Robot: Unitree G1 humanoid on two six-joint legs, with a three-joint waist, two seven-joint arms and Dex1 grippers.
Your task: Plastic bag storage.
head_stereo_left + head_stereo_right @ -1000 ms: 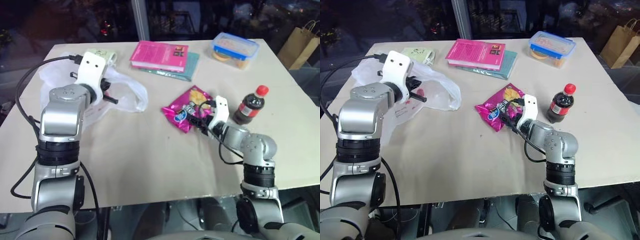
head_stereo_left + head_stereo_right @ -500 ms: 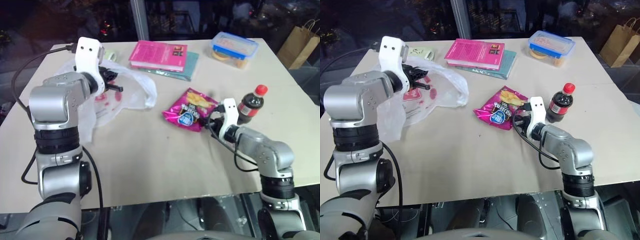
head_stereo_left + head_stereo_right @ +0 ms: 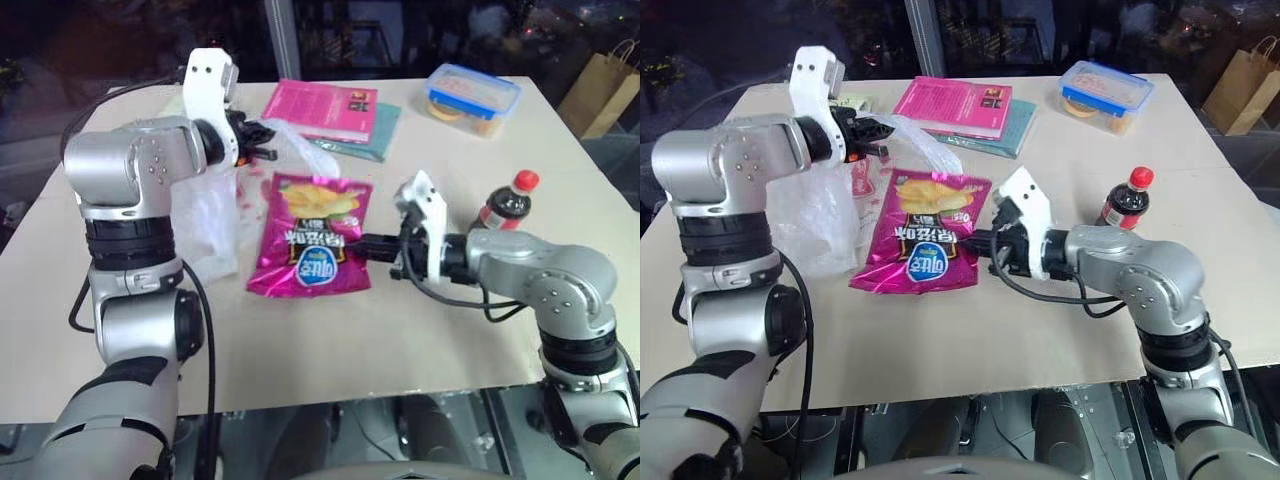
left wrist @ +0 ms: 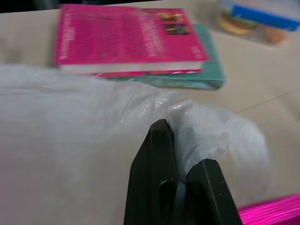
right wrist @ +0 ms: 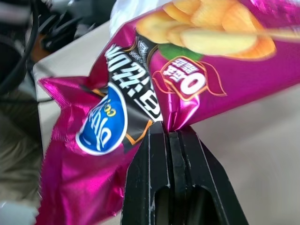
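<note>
A: What sits nearest the robot?

B: The right gripper [image 3: 372, 243], fingers pressed together on the edge of a magenta crisp packet [image 3: 311, 235]. The packet is lifted off the table [image 3: 320, 340], hanging face-on in front of the camera. The right wrist view shows the foil pinched between the two black fingers [image 5: 154, 154].

A: And the plastic bag?

B: The plastic bag [image 3: 205, 215] is on the robot's left side, just beside the packet. It is thin, translucent white with red marks, and it is pulled up from the table. The left gripper [image 3: 262, 140] is clamped shut on a gathered fold of it; the left wrist view shows the film bunched between the fingers [image 4: 161, 154]. Its lower part drapes down to the tabletop.

A: Any containers?

B: One clear food box with a blue lid [image 3: 471, 98] at the far right of the table. Something pale and round lies inside; I cannot tell what. One brown paper bag [image 3: 604, 85] stands beyond the table's far right edge, its contents hidden. One small cola bottle with a red cap [image 3: 504, 203] stands upright near the right arm, holding dark liquid.

A: Counts for the rest?

B: Two books at the far edge: a pink book [image 3: 320, 108] lying on a teal one [image 3: 372, 138]. One packet, one plastic bag.
</note>
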